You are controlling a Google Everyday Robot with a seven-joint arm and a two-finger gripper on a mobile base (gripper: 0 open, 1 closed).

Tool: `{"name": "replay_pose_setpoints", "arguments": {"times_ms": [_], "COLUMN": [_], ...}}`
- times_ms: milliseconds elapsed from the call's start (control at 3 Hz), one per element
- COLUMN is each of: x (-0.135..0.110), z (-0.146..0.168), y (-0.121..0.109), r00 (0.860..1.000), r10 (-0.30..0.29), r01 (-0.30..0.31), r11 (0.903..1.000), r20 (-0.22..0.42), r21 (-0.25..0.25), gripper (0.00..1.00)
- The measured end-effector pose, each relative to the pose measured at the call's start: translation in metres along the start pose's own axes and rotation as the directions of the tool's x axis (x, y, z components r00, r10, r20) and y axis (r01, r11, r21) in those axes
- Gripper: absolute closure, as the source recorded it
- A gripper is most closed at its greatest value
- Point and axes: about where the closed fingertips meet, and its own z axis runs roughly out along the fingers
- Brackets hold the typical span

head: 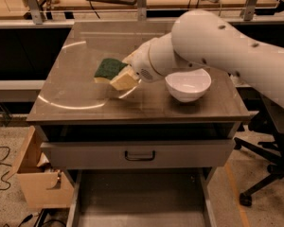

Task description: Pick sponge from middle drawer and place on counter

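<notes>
The sponge (109, 68), dark green face over a yellow layer, is held in my gripper (124, 71) above the middle of the counter (75, 91). The gripper's cream fingers (124, 79) are shut on the sponge's right side. My white arm comes in from the right and covers the counter's right rear. The middle drawer (142, 197) is pulled out at the bottom of the view, its grey floor showing nothing on it.
A white bowl (188, 84) stands on the counter just right of the gripper. A shut drawer front with a dark handle (139, 155) lies under the counter. A cardboard box (40, 178) sits on the floor at left, an office chair base (260, 174) at right.
</notes>
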Motion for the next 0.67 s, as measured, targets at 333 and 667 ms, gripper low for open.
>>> {"name": "replay_pose_setpoints", "arguments": {"times_ms": [333, 667], "x": [-0.030, -0.057], "z": [0.045, 0.078], "y": [-0.016, -0.023], "r00": [1.000, 1.000], "r10": [0.008, -0.007], "r01": [-0.009, 0.007], "r11": [0.9988, 0.9979], "r20": [-0.006, -0.002], "r21": [-0.047, -0.064], "gripper": [1.00, 1.00]}}
